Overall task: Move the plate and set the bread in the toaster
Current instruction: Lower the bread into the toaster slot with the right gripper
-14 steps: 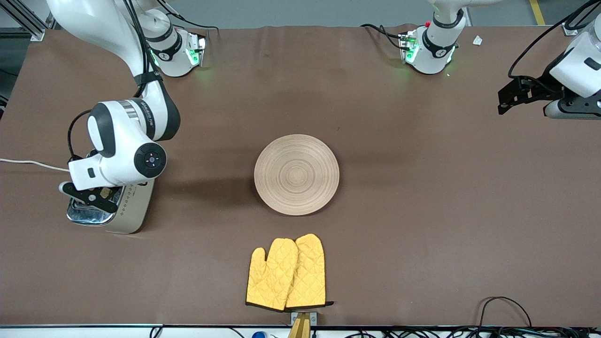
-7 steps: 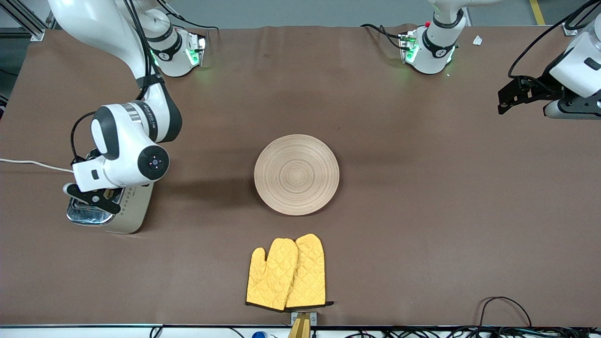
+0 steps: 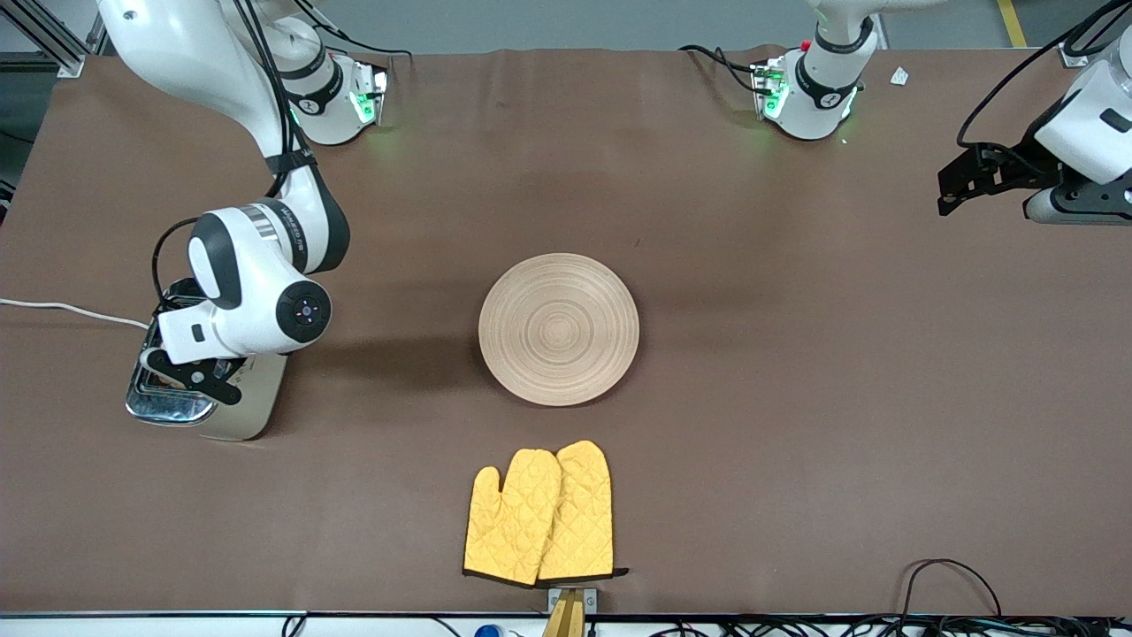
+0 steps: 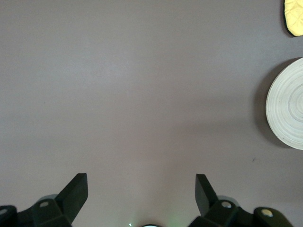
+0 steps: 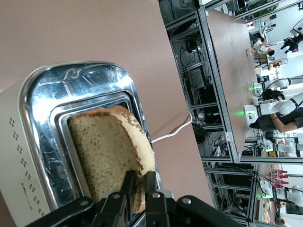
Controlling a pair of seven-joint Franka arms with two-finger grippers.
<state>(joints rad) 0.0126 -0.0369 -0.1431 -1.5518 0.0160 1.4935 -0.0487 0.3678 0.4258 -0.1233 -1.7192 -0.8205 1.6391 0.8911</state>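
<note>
Bread (image 5: 110, 156) standing in a slot of the toaster (image 3: 205, 402), right gripper (image 5: 137, 184) pinched on its edge.
Toaster at the right arm's end of the table, white cord (image 3: 71, 311) trailing off its end; bread sticks up out of the chrome top, tilted, crust edge between the right gripper's fingers (image 5: 127, 185), which sit nearly together. Right gripper (image 3: 181, 376) is directly over the toaster. Plate (image 3: 558, 329) flat mid-table, bare, well apart from the toaster. Pair of yellow oven mitts (image 3: 541, 515) nearer the front camera than the plate. Left gripper (image 4: 141, 191) waits up over bare table at the left arm's end, fingers spread wide, grasping nothing; plate rim (image 4: 286, 109) shows in its view.
</note>
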